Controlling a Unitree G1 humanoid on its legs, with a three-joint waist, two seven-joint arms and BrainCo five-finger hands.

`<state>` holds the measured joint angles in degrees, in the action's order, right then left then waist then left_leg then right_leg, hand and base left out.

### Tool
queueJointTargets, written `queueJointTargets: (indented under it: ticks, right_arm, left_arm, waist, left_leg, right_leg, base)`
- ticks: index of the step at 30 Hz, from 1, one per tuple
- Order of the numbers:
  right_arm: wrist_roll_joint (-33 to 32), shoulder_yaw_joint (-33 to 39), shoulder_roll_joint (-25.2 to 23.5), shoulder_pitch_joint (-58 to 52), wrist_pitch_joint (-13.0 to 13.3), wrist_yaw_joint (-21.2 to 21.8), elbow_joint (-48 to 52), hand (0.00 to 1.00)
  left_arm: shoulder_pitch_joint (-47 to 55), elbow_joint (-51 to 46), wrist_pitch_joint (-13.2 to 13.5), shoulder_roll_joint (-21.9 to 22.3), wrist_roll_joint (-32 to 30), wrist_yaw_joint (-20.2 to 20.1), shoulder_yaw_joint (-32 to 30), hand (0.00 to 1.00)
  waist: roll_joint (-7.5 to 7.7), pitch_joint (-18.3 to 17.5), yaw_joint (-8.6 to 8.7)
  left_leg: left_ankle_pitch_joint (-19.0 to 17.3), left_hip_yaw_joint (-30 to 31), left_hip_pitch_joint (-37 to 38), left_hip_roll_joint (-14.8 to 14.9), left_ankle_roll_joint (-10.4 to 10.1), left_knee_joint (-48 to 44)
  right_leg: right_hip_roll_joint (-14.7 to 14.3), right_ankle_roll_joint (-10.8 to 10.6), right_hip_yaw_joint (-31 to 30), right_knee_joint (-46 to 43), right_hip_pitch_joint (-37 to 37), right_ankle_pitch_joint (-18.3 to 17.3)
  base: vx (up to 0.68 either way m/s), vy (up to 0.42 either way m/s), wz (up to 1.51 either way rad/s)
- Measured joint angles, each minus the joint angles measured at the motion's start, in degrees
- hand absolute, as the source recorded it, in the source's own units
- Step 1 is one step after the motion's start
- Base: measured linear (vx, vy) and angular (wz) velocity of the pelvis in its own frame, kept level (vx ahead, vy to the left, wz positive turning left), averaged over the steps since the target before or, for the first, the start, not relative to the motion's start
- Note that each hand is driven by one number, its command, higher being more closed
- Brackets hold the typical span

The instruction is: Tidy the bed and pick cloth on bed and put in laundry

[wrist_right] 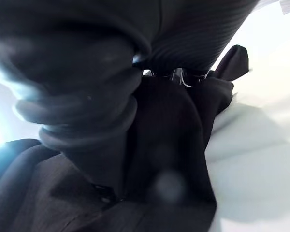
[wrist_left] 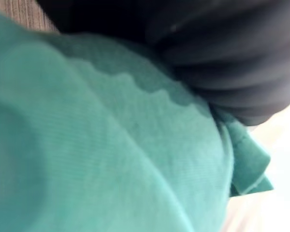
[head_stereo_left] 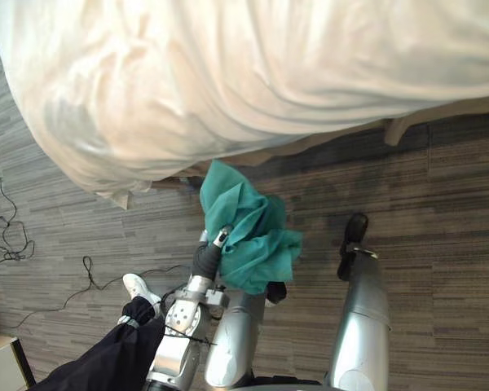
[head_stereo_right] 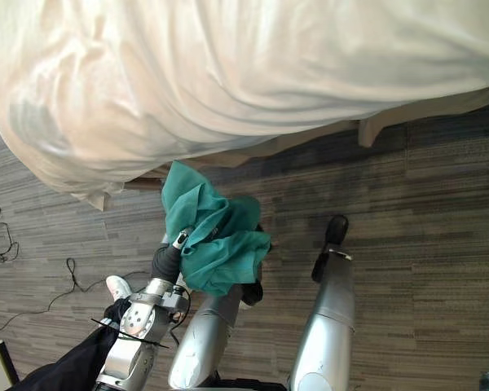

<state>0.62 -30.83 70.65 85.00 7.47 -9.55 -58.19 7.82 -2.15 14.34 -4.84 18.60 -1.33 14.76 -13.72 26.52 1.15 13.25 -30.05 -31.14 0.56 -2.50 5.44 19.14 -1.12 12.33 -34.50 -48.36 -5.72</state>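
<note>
Clutching teal cloth [head_stereo_left: 257, 244] in left hand [head_stereo_left: 206, 261], dangling above floor [head_stereo_left: 440, 244] at 6 o'clock of the bed [head_stereo_left: 269, 73]. Right hand [wrist_right: 77, 92] half open and closing, jammed up against dark fabric [wrist_right: 174, 159].

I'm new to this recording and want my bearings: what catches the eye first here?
A teal cloth is bunched in the left hand, over the grey floor just off the bed's edge. Above it a rumpled white duvet spills over the bed. At the lower left, beside the robot's left arm, is a person's leg in dark trousers with a white shoe.
</note>
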Motion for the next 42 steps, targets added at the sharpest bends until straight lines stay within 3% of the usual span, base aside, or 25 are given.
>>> queueJointTargets:
  ticks: [4, 6, 8, 10, 11, 12, 13, 15, 20, 26, 31, 34, 36, 37, 38, 39, 40, 42]
  right_arm:
    - [-3.69, 11.6, -4.19, -12.88, 0.04, 0.24, 2.79, 1.0]
    - [-7.97, 20.74, -9.89, -24.4, 0.51, 0.24, 8.42, 1.0]
    - [-12.66, 29.16, -18.79, -37.29, 1.3, 0.27, 15.92, 1.0]
    - [-16.23, 34.4, -26.89, -47.39, 1.53, 0.36, 21.87, 1.0]
    - [-16.27, 34.46, -27.12, -47.48, 1.54, 0.36, 21.95, 1.0]
    - [-18.98, 36.98, -35.62, -54.76, 2.26, 0.82, 26.61, 1.0]
    - [-20.15, 37.26, -38.88, -57.26, 2.6, 0.96, 28.24, 1.0]
    - [-22.07, 38.04, -50.03, -65.7, 3.44, 1.95, 32.64, 1.0]
    - [-22.41, 39.63, -60.85, -78.69, 3.58, 3.75, 37.15, 1.0]
    - [-22.39, 39.02, -67.78, -88.05, 3.22, 6.46, 37.21, 1.0]
    - [-22.48, 38.66, -69.77, -91.59, 3.04, 8.35, 37.22, 1.0]
    - [-22.48, 38.52, -70.35, -94.84, 1.93, 8.59, 37.15, 1.0]
    - [-21.96, 37.6, -70.34, -96.84, 1.18, 8.62, 37.16, 1.0]
    - [-21.17, 36.63, -70.38, -98.48, 0.82, 8.73, 37.13, 1.0]
    - [-20.72, 35.95, -70.71, -99.16, 0.82, 8.76, 37.13, 1.0]
    - [-20.08, 34.82, -71.78, -100.45, 0.8, 8.82, 37.01, 1.0]
    - [-18.83, 32.89, -73.12, -102.03, 0.74, 8.91, 37.01, 1.0]
    - [-16.89, 31.19, -74.0, -103.3, 0.48, 8.86, 36.97, 1.0]
  left_arm:
    - [-0.01, 0.17, -0.04, 2.22, -0.14, 0.01, 2.82, 1.0]
    - [0.01, 0.83, -0.07, 2.5, -0.25, 0.02, 3.37, 1.0]
    - [0.01, 2.59, -0.37, 2.49, -0.48, 0.03, 3.93, 1.0]
    - [0.05, 3.91, -0.76, 2.32, -0.85, -0.01, 4.33, 1.0]
    - [0.05, 3.93, -0.77, 2.31, -0.85, -0.01, 4.32, 1.0]
    - [0.48, 4.23, -1.11, 1.88, -0.81, 0.04, 4.05, 1.0]
    - [0.44, 4.74, -1.31, 1.72, -0.81, 0.05, 3.84, 1.0]
    - [1.09, 7.19, -2.02, 1.72, -0.73, 0.18, 1.94, 1.0]
    - [2.51, 7.77, -3.68, 1.31, -0.81, 0.15, 1.2, 1.0]
    - [4.03, 9.58, -5.76, 1.15, -1.51, -0.22, 3.59, 1.0]
    - [4.43, 9.58, -6.68, 1.23, -2.54, -1.14, 4.19, 1.0]
    - [5.27, 9.51, -6.75, 1.94, -3.61, -0.99, 2.79, 1.0]
    - [6.56, 9.49, -6.75, 2.58, -3.8, -0.88, 1.29, 1.0]
    - [7.48, 9.41, -6.74, 2.54, -4.49, -0.67, -0.42, 1.0]
    - [8.0, 9.37, -6.73, 2.61, -4.69, -0.42, -1.3, 1.0]
    - [8.91, 9.42, -6.69, 1.8, -4.69, 0.65, -2.72, 1.0]
    - [9.02, 9.64, -6.72, 0.97, -4.67, 2.0, -4.78, 1.0]
    - [8.92, 9.79, -6.72, 0.97, -4.53, 3.22, -5.7, 1.0]
  waist:
    - [0.47, -0.22, -0.29]
    - [1.99, -1.06, -0.06]
    - [4.12, -2.07, 1.15]
    - [5.82, -2.92, 1.23]
    - [5.87, -2.94, 1.23]
    - [7.77, -4.09, 1.26]
    - [8.31, -4.59, 1.21]
    - [9.99, -6.85, 1.04]
    - [11.36, -9.82, 1.21]
    - [13.21, -16.16, 1.66]
    - [14.93, -17.91, 1.57]
    - [15.35, -18.64, 1.33]
    - [15.34, -18.66, 1.23]
    - [15.52, -18.88, 0.98]
    - [15.63, -19.04, 0.96]
    - [15.57, -19.4, 1.1]
    - [16.67, -19.76, 1.05]
    - [17.24, -19.6, 0.98]
  left_leg:
    - [-0.09, 0.45, 4.37, 0.21, 0.01, 0.0]
    - [-0.27, 1.14, 7.11, 0.49, 0.19, 0.0]
    - [-0.31, 2.46, 10.66, 0.88, 0.27, 0.0]
    - [-0.75, 3.54, 13.97, 1.41, 0.87, -0.01]
    - [-0.76, 3.55, 14.01, 1.43, 0.88, -0.01]
    - [-1.02, 4.61, 16.53, 1.79, 1.33, -0.03]
    - [-1.05, 5.17, 17.41, 1.99, 1.31, -0.04]
    - [-1.94, 6.94, 20.35, 2.77, 0.92, -0.04]
    - [-4.08, 8.62, 24.59, 3.06, 1.55, 0.07]
    - [-6.03, 9.0, 27.29, 2.31, 1.9, 0.38]
    - [-6.81, 10.37, 27.95, 1.31, 2.62, 0.4]
    - [-7.9, 14.09, 28.6, -0.26, 4.18, 0.42]
    - [-8.38, 16.27, 30.12, -0.7, 4.88, 0.41]
    - [-8.66, 18.62, 31.04, -0.78, 5.29, 0.38]
    - [-8.74, 19.65, 31.15, -0.73, 5.43, 0.33]
    - [-8.69, 21.9, 31.1, -0.65, 5.46, -0.04]
    - [-8.59, 25.15, 29.86, -0.52, 5.49, -1.02]
    - [-8.59, 29.14, 28.9, -0.94, 5.5, -2.06]
  right_leg:
    - [0.04, -0.31, 0.93, 0.49, 5.1, -0.74]
    - [0.01, -0.43, 1.91, 0.9, 8.52, -1.68]
    - [-0.18, -0.82, 3.77, 2.15, 13.72, -2.25]
    - [-0.84, -0.97, 5.22, 3.9, 18.74, -2.32]
    - [-0.87, -0.97, 5.24, 3.92, 18.79, -2.32]
    - [-1.45, -1.12, 6.52, 5.64, 22.7, -2.27]
    - [-1.94, -1.4, 6.81, 6.7, 24.3, -2.04]
    - [-3.71, -1.91, 8.36, 11.16, 29.95, -1.09]
    - [-4.74, -2.9, 11.48, 16.48, 38.2, 0.01]
    - [-5.09, -4.43, 12.8, 22.11, 43.74, 1.67]
    - [-4.49, -5.25, 14.8, 23.73, 46.38, 2.29]
    - [-2.12, -5.57, 18.17, 19.76, 48.14, 2.07]
    - [-0.36, -4.02, 19.05, 12.65, 47.89, 2.18]
    - [0.98, -0.77, 18.02, 6.04, 46.46, 3.33]
    - [1.07, 0.21, 16.29, 3.34, 45.16, 3.95]
    - [-0.36, 0.06, 10.76, -0.09, 42.32, 1.7]
    - [-4.73, -0.81, 4.51, -0.53, 40.74, -3.52]
    - [-9.57, -0.82, -0.91, 0.83, 39.73, -7.76]
  base:
    - [-0.01, -0.011, 0.0]
    - [-0.02, -0.064, 0.04]
    - [0.02, -0.073, 0.12]
    - [0.04, -0.057, 0.09]
    - [0.09, -0.082, 0.1]
    - [0.09, -0.081, 0.1]
    - [0.12, -0.106, 0.08]
    - [0.11, -0.095, 0.1]
    - [0.11, -0.056, 0.19]
    - [0.15, -0.022, 0.06]
    - [0.11, -0.001, 0.19]
    - [0.12, 0.021, 0.58]
    - [0.11, 0.047, 0.73]
    - [0.15, 0.064, 0.64]
    - [0.15, 0.061, 0.8]
    - [0.21, 0.001, 0.95]
    - [0.17, -0.046, 1.05]
    - [0.14, -0.094, 1.25]
